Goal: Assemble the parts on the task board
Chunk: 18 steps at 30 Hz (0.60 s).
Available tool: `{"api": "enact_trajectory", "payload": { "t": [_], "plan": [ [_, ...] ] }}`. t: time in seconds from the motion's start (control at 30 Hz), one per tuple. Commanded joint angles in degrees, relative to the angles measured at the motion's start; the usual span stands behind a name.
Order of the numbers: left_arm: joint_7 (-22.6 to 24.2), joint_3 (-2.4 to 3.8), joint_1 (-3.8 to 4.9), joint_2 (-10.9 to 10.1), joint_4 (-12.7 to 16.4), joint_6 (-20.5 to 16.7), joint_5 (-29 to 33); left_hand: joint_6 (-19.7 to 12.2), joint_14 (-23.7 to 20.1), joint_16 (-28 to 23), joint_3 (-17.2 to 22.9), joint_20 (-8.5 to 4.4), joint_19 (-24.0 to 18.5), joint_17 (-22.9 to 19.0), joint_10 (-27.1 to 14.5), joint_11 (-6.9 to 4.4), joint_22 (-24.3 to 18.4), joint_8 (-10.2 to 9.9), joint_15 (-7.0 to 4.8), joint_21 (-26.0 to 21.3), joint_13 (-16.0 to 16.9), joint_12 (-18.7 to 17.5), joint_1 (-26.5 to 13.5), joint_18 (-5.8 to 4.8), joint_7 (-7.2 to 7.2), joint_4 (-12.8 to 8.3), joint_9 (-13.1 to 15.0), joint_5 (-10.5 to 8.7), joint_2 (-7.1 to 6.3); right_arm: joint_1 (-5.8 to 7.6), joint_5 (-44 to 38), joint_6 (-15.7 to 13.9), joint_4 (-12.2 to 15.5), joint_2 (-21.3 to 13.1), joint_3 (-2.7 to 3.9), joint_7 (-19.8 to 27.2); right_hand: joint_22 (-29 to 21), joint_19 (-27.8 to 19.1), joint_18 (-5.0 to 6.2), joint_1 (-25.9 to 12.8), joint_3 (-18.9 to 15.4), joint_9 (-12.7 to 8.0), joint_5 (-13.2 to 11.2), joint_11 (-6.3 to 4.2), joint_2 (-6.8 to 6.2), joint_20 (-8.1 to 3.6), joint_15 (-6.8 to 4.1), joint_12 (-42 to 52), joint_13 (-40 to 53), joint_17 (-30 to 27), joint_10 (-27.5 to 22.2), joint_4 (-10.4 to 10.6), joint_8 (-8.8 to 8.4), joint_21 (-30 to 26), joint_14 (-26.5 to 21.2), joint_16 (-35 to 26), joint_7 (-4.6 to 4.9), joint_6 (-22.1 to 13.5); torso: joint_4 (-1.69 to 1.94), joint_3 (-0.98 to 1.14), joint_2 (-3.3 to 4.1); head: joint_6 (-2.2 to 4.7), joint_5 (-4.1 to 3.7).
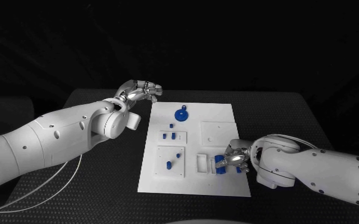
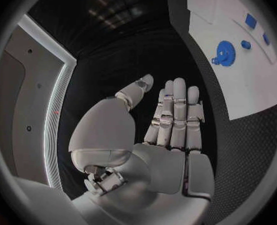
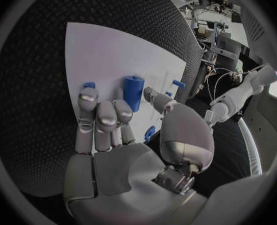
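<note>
You're looking at a black, finely textured table top (image 1: 90, 182) with the flat white rectangular task board (image 1: 217, 115) lying lengthwise in the middle, and a dark, unlit backdrop behind the table's far edge.

Left silver many-fingered hand (image 1: 139, 91) hovers just off the board's far left corner, over bare table — fingers straight and side by side, thumb off to one side, nothing in it. In the left wrist view the same hand (image 2: 166, 130) shows a flat empty palm, and past it the round blue gear-like part (image 2: 224, 52) sits on the board.

Right silver many-fingered hand (image 1: 232, 159) is down over the board's near right area. Its fingers (image 3: 107, 116) are curled in close to an upright blue cylindrical part (image 3: 133, 91) standing on the board; you can't tell from these views whether the hand actually grips it.

Rest of the parts on the board: the round blue gear part (image 1: 182, 114) near the far end, small blue rectangular pieces (image 1: 171, 135) in the left-middle, and two more small blue pieces (image 1: 169, 164) on the raised white sub-plate at near left. A raised white square plate (image 1: 219, 131) sits right of centre.

Thin white cables (image 1: 45, 187) trail across the table under the left arm.
</note>
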Motion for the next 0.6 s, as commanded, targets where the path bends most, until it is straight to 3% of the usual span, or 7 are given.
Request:
{"api": "enact_trajectory", "payload": {
  "t": [0.03,0.4,0.6],
  "plan": [
    [0.3,0.03,0.03,0.0,0.2,0.8,0.3,-0.5,0.3,-0.3,-0.1,-0.05,0.3,0.1,-0.3,0.02,0.1,0.2,-0.04,-0.2,0.1,0.0,-0.6,0.71,0.0,0.2,0.0,0.21,0.01,-0.76,0.1,-0.8,-0.3,0.7,-0.4,0.1,1.2,0.3,1.81,-0.5,0.3,-3.5,0.1,0.09,0.23,-0.8,-0.22,-0.2,0.0,0.1,-0.3,0.1,-0.35,0.2,-0.1,0.0,0.39,0.1,0.01,-0.04,-0.01,-0.13,0.08],
    [0.3,0.03,0.03,0.1,0.2,0.7,0.3,-0.5,0.3,-0.3,-0.1,-0.05,0.3,0.1,-0.3,0.02,0.1,0.2,-0.04,-0.3,0.1,0.0,-0.7,0.71,0.01,0.2,0.0,0.22,0.0,-0.82,0.1,-1.4,-0.8,1.2,-0.4,0.2,1.2,0.0,1.81,0.4,1.1,-3.1,0.1,-0.05,1.62,-0.77,-0.33,-0.3,0.4,0.3,0.0,-1.4,-0.26,0.6,0.0,-0.2,0.24,0.6,-0.02,-0.09,-0.04,-0.19,0.31],
    [0.3,0.03,0.03,0.1,0.3,0.7,0.3,-0.5,0.3,-0.3,-0.1,-0.05,0.3,0.1,-0.3,0.02,0.1,0.2,-0.04,-0.3,0.1,0.0,-0.7,0.72,0.01,0.2,0.0,0.23,0.0,-0.82,-0.1,-2.6,-0.6,0.8,-0.41,0.3,1.2,-0.3,1.79,1.0,1.7,-2.5,0.2,-0.37,4.26,-0.48,-0.56,-0.9,0.2,0.6,-0.2,-3.7,0.15,1.0,0.1,-0.5,-0.09,2.0,-0.03,-0.12,-0.06,-0.16,0.4]
  ]
}}
